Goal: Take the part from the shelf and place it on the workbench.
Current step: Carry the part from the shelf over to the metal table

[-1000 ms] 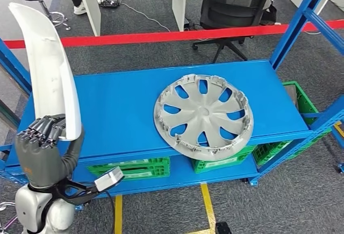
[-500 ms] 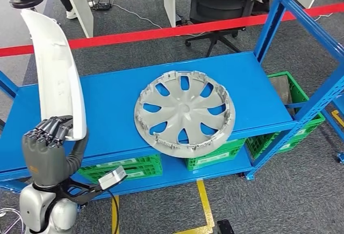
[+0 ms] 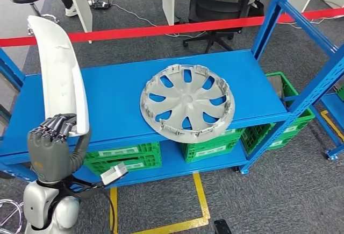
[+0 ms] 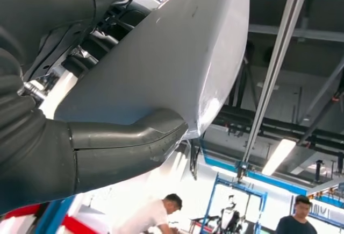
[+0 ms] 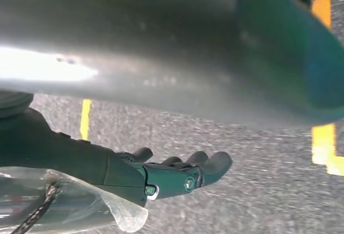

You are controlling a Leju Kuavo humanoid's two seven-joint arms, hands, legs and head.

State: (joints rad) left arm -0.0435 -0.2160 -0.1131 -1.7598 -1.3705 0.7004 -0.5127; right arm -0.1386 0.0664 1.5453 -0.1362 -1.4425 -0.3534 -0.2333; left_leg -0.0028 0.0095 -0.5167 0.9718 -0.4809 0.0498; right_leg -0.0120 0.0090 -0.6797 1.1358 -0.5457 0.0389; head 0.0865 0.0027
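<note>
Left hand [image 3: 50,150] clasped round a long, curved, glossy white part [image 3: 61,72] (upright, tapering upward).

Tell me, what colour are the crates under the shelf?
Green. The crates sit under the blue shelf, clearest in the head view.

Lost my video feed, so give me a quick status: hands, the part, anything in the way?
Left hand grips the white curved part, held upright. Right hand hangs open over the floor. Grey wheel cover lies on the blue shelf ahead.
</note>
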